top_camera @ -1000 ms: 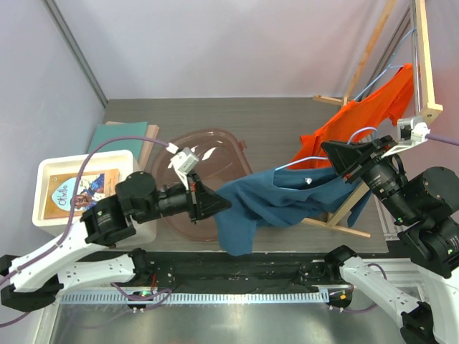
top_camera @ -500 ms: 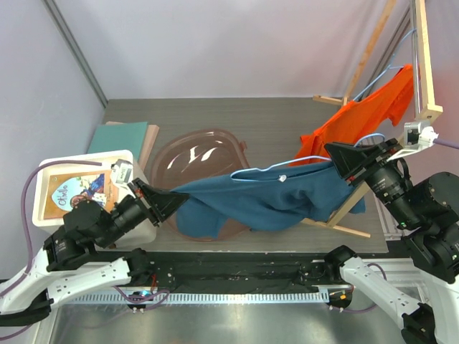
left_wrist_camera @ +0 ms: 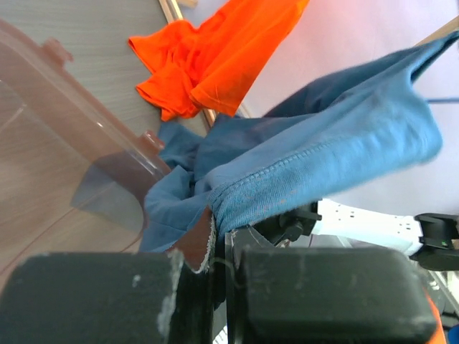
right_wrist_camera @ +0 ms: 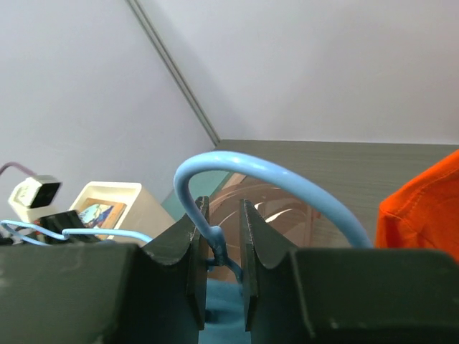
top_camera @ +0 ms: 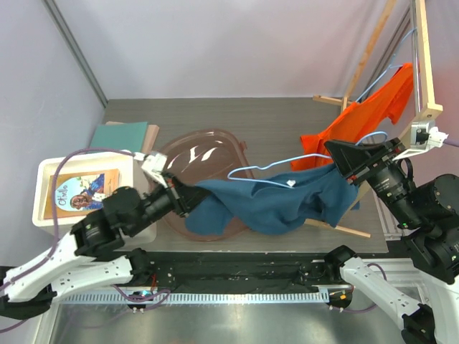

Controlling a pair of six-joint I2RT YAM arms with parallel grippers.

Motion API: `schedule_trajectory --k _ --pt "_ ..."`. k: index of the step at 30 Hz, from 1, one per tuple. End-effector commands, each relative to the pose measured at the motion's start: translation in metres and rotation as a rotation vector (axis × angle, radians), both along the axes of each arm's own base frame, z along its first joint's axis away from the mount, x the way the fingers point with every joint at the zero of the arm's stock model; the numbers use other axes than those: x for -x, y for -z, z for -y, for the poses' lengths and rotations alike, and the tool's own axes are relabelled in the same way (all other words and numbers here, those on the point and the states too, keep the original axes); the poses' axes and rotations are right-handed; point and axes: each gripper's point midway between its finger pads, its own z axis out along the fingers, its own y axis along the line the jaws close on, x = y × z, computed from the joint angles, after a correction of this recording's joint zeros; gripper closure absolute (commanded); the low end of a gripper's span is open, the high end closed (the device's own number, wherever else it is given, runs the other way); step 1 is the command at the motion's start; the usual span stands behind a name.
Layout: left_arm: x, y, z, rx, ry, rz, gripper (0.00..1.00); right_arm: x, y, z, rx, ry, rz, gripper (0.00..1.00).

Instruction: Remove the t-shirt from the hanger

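Note:
The blue t-shirt [top_camera: 287, 204] hangs stretched between my two grippers above the table. My left gripper [top_camera: 185, 201] is shut on its hem edge, which shows bunched between the fingers in the left wrist view [left_wrist_camera: 219, 247]. The light blue wire hanger [top_camera: 251, 168] has its left arm bare above the shirt; the right part stays inside the cloth. My right gripper [top_camera: 338, 155] is shut on the hanger's twisted neck [right_wrist_camera: 222, 251], just below the hook [right_wrist_camera: 272, 175].
An orange t-shirt [top_camera: 358, 118] hangs on the wooden rack [top_camera: 423, 64] at the right, also in the left wrist view [left_wrist_camera: 215, 57]. A brown see-through bin [top_camera: 204, 154] lies under the shirt's left end. A white box [top_camera: 50, 172] with a book and a teal book [top_camera: 122, 132] sit left.
My left gripper pulled the shirt left, then came back right a little. The shirt slid off the hanger's left arm, which is now bare. The right gripper barely moved.

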Motion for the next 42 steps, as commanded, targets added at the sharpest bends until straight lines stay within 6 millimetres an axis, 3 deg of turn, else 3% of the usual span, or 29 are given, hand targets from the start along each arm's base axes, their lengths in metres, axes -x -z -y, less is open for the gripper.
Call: schedule_trajectory --k 1,3,5,6,7,8,9,10,12,13,14,16,17,18,19,22,24,27,28,30,32,33,35,36,38,40,41,42 --pt "-0.011 -0.037 0.051 0.067 0.077 0.052 1.0 0.011 -0.026 -0.012 -0.101 -0.092 0.061 0.99" --pt "-0.024 -0.034 0.084 0.03 0.104 0.054 1.0 0.013 -0.028 -0.018 -0.126 -0.128 0.054 0.99" --pt "-0.031 -0.061 0.101 0.053 0.121 0.089 1.0 0.02 -0.034 -0.025 -0.144 -0.181 0.067 0.99" --pt "-0.039 -0.047 0.126 0.009 0.159 0.066 1.0 0.024 -0.041 -0.027 -0.161 -0.204 0.086 0.99" --pt "-0.041 -0.072 0.134 0.047 0.178 0.09 1.0 0.028 -0.045 -0.029 -0.176 -0.226 0.091 0.99" --pt "-0.045 -0.079 0.147 0.066 0.203 0.097 1.0 0.033 -0.048 -0.032 -0.18 -0.257 0.1 0.99" --pt "-0.057 -0.069 0.165 0.055 0.213 0.072 1.0 0.038 -0.057 -0.032 -0.193 -0.272 0.133 0.99" --pt "-0.051 -0.087 0.177 0.099 0.284 0.081 1.0 0.043 -0.062 -0.032 -0.205 -0.289 0.147 0.99" --pt "-0.058 -0.099 0.193 0.164 0.318 0.058 1.0 0.053 -0.072 -0.03 -0.216 -0.308 0.185 0.99" --pt "-0.066 -0.09 0.212 0.172 0.343 0.036 1.0 0.057 -0.075 -0.028 -0.219 -0.312 0.199 0.99" --pt "-0.063 -0.11 0.219 0.228 0.393 0.057 1.0 0.062 -0.078 -0.026 -0.22 -0.313 0.217 0.99" --pt "-0.071 -0.096 0.244 0.255 0.44 -0.019 1.0 0.068 -0.082 -0.021 -0.224 -0.306 0.244 0.99" --pt "-0.066 -0.107 0.252 0.289 0.5 -0.009 1.0 0.075 -0.084 -0.016 -0.224 -0.299 0.266 0.99" --pt "-0.066 -0.102 0.26 0.292 0.52 -0.025 1.0 0.076 -0.084 -0.013 -0.224 -0.286 0.27 0.99" --pt "-0.07 -0.086 0.273 0.285 0.536 -0.074 1.0 0.077 -0.084 -0.011 -0.224 -0.273 0.277 0.99" --pt "-0.074 -0.053 0.285 0.259 0.55 -0.135 1.0 0.076 -0.079 -0.004 -0.206 -0.232 0.269 0.99" --pt "-0.083 -0.027 0.285 0.21 0.5 -0.163 1.0 0.073 -0.071 -0.003 -0.181 -0.216 0.246 0.99" --pt "-0.09 -0.015 0.271 0.139 0.436 -0.15 0.68 0.065 -0.058 -0.004 -0.153 -0.195 0.209 0.99" --pt "-0.089 -0.012 0.267 0.123 0.432 -0.142 0.52 0.065 -0.056 -0.003 -0.147 -0.19 0.209 0.99" --pt "-0.084 -0.024 0.253 0.101 0.428 -0.099 0.37 0.061 -0.048 -0.005 -0.13 -0.187 0.191 0.99" --pt "-0.078 -0.028 0.242 0.072 0.425 -0.078 0.3 0.061 -0.044 -0.005 -0.11 -0.184 0.192 0.99" --pt "-0.073 -0.041 0.233 0.085 0.422 -0.058 0.25 0.059 -0.04 -0.005 -0.099 -0.18 0.181 0.99" --pt "-0.068 -0.044 0.223 0.085 0.422 -0.049 0.21 0.059 -0.038 -0.003 -0.082 -0.171 0.183 0.99" --pt "-0.06 -0.057 0.212 0.095 0.429 -0.016 0.19 0.058 -0.034 -0.003 -0.073 -0.168 0.174 0.99" --pt "-0.055 -0.046 0.197 0.04 0.41 -0.036 0.2 0.057 -0.032 -0.002 -0.054 -0.158 0.175 0.99" --pt "-0.041 -0.056 0.174 0.025 0.412 0.01 0.23 0.057 -0.027 -0.001 -0.035 -0.152 0.161 0.99" --pt "-0.038 -0.049 0.166 0.008 0.406 0.01 0.23 0.055 -0.023 0.0 -0.013 -0.144 0.156 0.99" --pt "-0.027 -0.059 0.147 0.009 0.405 0.043 0.26 0.055 -0.021 0.0 0.001 -0.143 0.152 0.99"
